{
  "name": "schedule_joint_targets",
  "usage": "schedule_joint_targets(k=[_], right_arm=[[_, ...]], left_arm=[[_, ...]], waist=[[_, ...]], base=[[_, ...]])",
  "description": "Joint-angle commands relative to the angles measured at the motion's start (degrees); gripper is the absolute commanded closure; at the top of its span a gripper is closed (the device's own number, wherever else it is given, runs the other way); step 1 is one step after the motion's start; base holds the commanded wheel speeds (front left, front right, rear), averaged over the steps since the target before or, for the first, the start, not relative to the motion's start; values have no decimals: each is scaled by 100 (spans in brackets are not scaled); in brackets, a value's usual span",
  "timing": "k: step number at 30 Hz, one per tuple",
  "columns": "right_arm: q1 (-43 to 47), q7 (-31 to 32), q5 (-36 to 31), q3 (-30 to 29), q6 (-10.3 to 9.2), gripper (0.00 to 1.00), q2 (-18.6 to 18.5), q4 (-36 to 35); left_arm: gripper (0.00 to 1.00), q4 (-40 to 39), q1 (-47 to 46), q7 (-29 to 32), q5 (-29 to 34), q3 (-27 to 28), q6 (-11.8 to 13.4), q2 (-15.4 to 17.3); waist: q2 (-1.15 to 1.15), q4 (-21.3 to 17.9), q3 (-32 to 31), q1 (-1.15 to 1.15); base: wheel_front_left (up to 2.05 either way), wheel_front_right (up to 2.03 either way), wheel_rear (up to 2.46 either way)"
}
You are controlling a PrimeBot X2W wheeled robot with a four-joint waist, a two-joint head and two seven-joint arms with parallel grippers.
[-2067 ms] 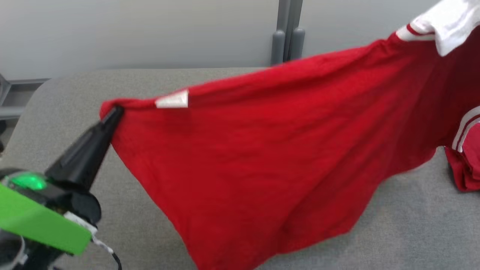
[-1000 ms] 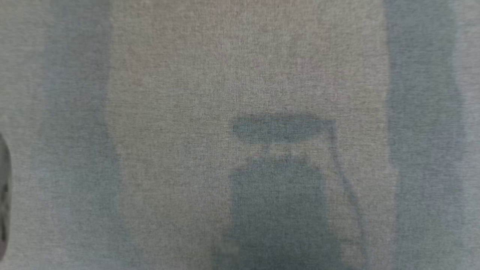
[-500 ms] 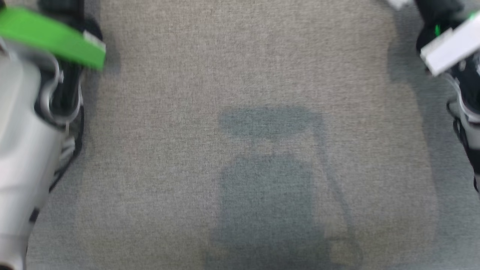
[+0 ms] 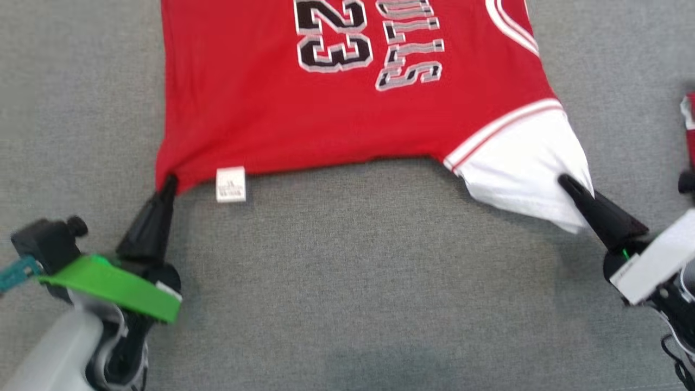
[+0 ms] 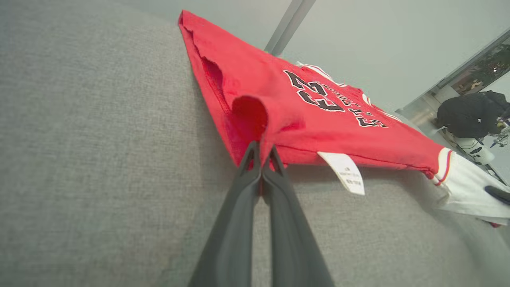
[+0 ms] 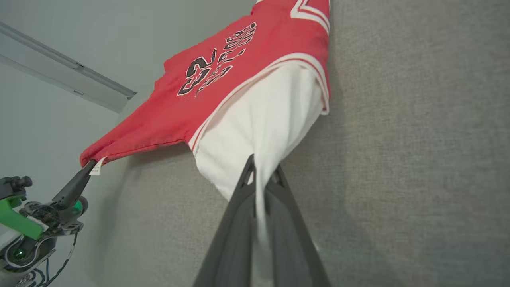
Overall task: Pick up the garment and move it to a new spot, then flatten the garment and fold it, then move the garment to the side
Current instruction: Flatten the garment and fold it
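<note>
Red knit jersey (image 4: 336,119) lies partly spread on the grey woven tabletop (image 4: 347,282), toward twelve o'clock in the head view. Left gripper (image 4: 168,183) is clenched on its red hem corner at nine o'clock; right gripper (image 4: 566,183) is clenched on its white sleeve (image 4: 516,157) at three o'clock. To flatten well, draw both corners apart evenly, low to the surface.

My right gripper (image 6: 262,170) pinches the red shirt (image 6: 239,79) tight by its white sleeve (image 6: 263,119). The sleeve runs up toward 12 o'clock. The shirt has a 23 on it and spreads over the grey tabletop (image 6: 398,139). At 8 o'clock my left gripper (image 6: 88,164) pinches the shirt's red corner, just beside a small white tag (image 6: 95,170).
</note>
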Motion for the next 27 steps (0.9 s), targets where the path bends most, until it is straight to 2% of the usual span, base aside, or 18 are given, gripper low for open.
schedule_joint_targets(k=[1,5,8,12,17,23,27], right_arm=[[435,35,24,-153,3,100,-68,-52],[1572,-26,-15,-564,2,100,-83,-252],[2494,-179,34,-946,2,100,45,-366],[3485,-278,87,-1276,2,100,137,-618],[3806,-308,188,-1315,2,100,232,-819],[3344,-136,160,-1186,2,100,166,-932],[2884,119,112,-1078,2,100,4,-1018]], left_arm=[[100,-178,405,-25,10,-40,51,28],[100,-739,1399,-27,189,-68,233,-63],[100,-1121,2060,-29,362,-23,384,-182],[100,-1522,2832,-26,373,-63,459,-359],[100,-1700,3211,-25,319,-95,456,-562],[100,-1633,2951,159,364,-194,485,-624],[100,-1725,2727,378,367,-136,579,-518]], waist=[[65,-5,-845,1],[65,133,-1192,1],[65,270,-1358,1],[65,344,-1398,1],[65,286,-1307,1],[65,185,-1172,1],[65,95,-1102,1]], base=[[0,0,0],[0,0,0],[0,0,0],[0,0,0],[0,0,0],[0,0,0],[0,0,0]])
